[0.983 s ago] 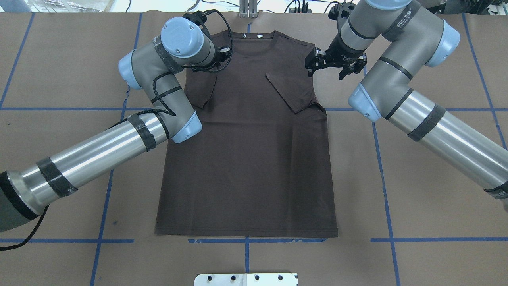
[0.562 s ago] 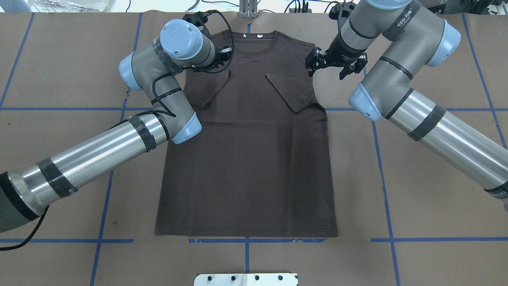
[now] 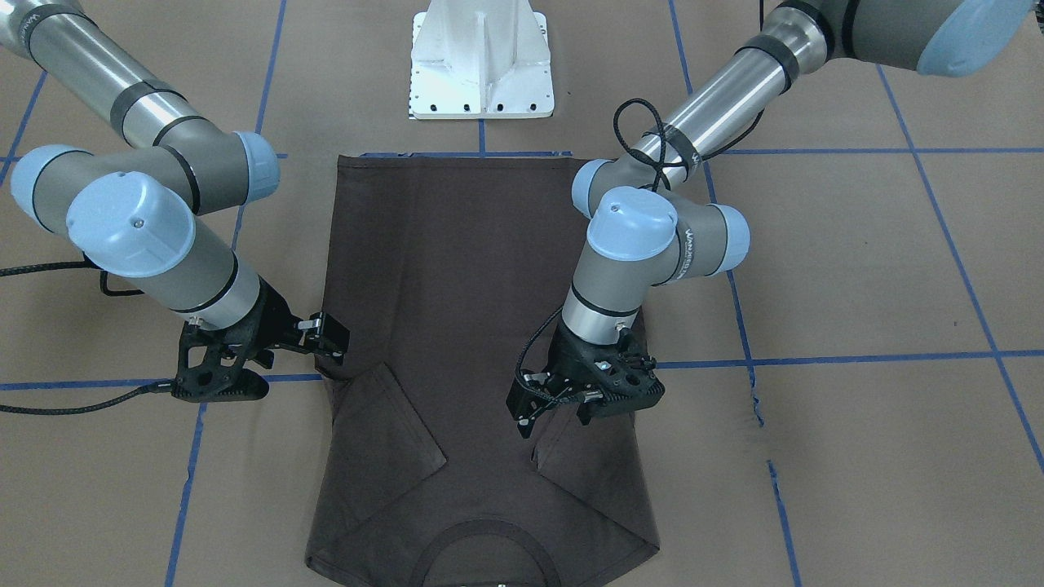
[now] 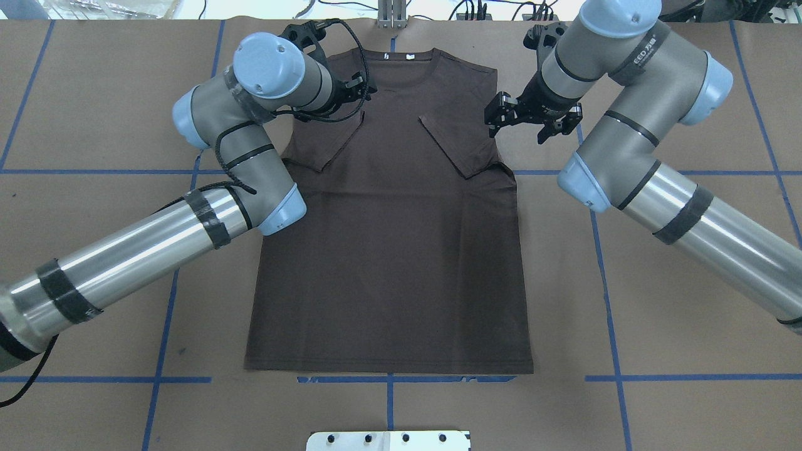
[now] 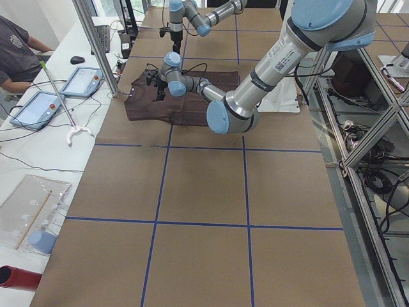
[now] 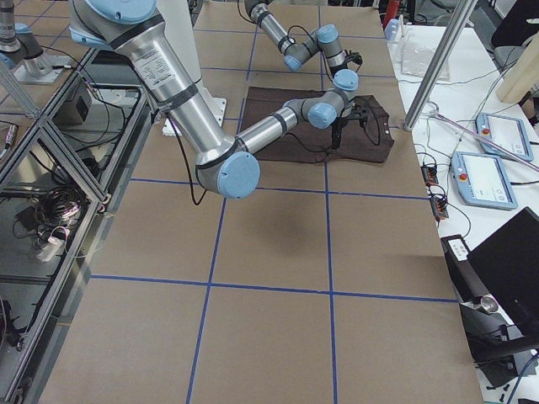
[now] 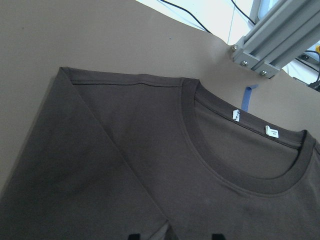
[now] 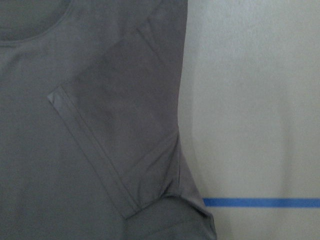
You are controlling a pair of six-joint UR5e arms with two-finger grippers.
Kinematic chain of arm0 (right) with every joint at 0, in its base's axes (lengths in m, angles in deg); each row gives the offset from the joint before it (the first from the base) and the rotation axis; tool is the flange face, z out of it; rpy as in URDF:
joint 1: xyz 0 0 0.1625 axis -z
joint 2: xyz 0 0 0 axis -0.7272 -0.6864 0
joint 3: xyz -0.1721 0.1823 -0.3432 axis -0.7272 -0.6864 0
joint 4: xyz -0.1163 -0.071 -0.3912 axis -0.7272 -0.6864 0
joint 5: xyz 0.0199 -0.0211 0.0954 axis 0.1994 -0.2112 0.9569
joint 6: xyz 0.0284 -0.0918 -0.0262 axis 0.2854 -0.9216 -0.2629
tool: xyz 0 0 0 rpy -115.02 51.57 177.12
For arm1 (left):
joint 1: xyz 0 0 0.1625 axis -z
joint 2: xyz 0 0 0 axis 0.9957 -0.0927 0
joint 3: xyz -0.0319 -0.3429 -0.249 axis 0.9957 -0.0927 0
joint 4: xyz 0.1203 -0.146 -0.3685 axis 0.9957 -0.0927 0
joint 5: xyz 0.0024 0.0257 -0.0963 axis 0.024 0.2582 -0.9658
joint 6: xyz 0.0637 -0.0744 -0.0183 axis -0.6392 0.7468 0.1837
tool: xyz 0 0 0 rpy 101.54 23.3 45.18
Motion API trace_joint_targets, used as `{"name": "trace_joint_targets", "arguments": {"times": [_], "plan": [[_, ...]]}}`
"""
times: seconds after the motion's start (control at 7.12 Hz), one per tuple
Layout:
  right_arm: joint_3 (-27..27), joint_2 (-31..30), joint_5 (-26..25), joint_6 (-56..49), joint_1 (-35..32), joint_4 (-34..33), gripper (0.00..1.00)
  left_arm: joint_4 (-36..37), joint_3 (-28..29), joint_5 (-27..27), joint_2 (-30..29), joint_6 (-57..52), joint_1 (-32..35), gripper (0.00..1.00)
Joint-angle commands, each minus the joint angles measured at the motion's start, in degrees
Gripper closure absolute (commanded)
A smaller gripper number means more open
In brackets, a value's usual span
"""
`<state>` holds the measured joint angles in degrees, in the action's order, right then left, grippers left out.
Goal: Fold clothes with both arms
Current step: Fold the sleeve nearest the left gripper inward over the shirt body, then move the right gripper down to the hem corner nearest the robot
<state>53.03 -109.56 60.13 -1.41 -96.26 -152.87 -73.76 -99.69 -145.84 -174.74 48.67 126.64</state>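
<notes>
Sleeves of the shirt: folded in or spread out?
Folded in. Both sleeves lie as angled flaps over the chest of the shirt, whose body lies flat at full length.

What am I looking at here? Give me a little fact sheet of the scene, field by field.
Garment: dark T-shirt, flat on the table
Collar: at the far end from the robot
Sleeves: both folded in over the chest
Left pincer: open, empty, over one folded sleeve
Right pincer: open, empty, at the shirt's side edge by the other sleeve
Body: not yet folded
</notes>
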Motion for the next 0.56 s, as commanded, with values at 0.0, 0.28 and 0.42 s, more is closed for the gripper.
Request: {"name": "trace_joint_targets", "arguments": {"times": [0.0, 0.28, 0.42], "plan": [[10.6, -7.7, -8.2, 8.5, 7.3, -0.1, 0.0, 8.4, -14.6, -1.5, 8.1, -4.2, 0.1, 0.0], [24.2, -18.8, -16.8, 17.0, 16.6, -0.1, 0.0, 16.4, -29.9, -1.6, 17.0, -8.1, 0.0, 0.0], [29.3, -23.9, -20.5, 20.7, 21.2, -0.1, 0.0, 18.1, -32.2, -1.8, 17.8, -8.5, -0.1, 0.0]]}}
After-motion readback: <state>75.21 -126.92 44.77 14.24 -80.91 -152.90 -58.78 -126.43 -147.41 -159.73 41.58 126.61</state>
